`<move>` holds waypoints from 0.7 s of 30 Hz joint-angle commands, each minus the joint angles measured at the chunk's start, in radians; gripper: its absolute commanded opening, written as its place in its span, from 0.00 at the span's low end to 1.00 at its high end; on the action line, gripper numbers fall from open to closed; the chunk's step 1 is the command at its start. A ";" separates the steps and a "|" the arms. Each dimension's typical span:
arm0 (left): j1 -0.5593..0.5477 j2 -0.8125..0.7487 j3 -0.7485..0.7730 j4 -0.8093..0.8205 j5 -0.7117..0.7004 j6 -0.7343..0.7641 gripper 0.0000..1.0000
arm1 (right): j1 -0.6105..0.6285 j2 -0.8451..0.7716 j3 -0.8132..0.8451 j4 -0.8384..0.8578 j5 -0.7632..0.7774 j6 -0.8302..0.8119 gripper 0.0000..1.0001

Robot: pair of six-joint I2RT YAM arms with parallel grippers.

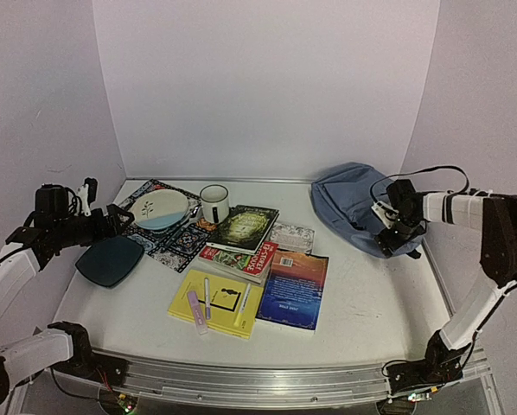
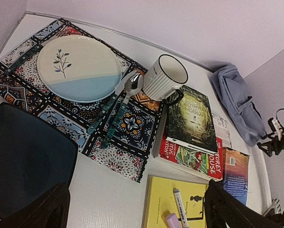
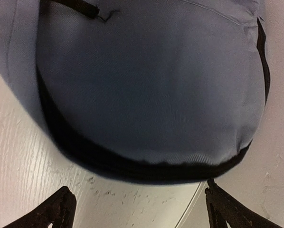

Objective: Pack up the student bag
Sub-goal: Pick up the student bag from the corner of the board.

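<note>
The student bag, a soft blue-grey backpack, lies flat at the back right of the table. It also shows in the left wrist view. In the right wrist view its fabric and dark bottom seam fill most of the frame. My right gripper hangs open and empty at the bag's near edge, with its dark fingertips wide apart just short of the seam. My left gripper is open and empty at the far left, above the teal tray, and its fingertips frame the table below.
A dark teal tray lies at the left. A plate, a spoon and a mug sit on a patterned mat. A green book, red book, blue book and yellow book with pens lie mid-table.
</note>
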 commanded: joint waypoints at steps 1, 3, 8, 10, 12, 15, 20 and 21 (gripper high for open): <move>-0.002 -0.007 0.017 0.009 0.071 -0.036 1.00 | 0.004 0.118 0.090 0.021 0.046 -0.057 0.92; -0.003 -0.016 0.006 0.009 0.089 -0.056 0.99 | 0.004 0.171 0.120 0.049 0.040 -0.058 0.87; -0.003 -0.027 -0.007 0.010 0.122 -0.084 0.99 | 0.003 0.253 0.158 0.083 0.038 -0.076 0.73; -0.003 -0.031 -0.006 0.010 0.131 -0.092 0.99 | 0.007 0.267 0.174 0.062 0.031 -0.077 0.50; -0.003 -0.036 -0.007 0.010 0.133 -0.097 0.99 | 0.011 0.246 0.174 0.050 0.020 -0.067 0.29; -0.004 -0.038 -0.007 0.010 0.139 -0.108 0.99 | 0.021 0.155 0.174 0.008 0.014 -0.028 0.00; -0.004 -0.018 0.015 0.017 0.156 -0.128 0.99 | 0.041 -0.006 0.240 -0.140 0.059 0.065 0.00; -0.005 -0.011 0.021 0.018 0.160 -0.132 1.00 | 0.046 -0.030 0.254 -0.164 0.073 0.081 0.00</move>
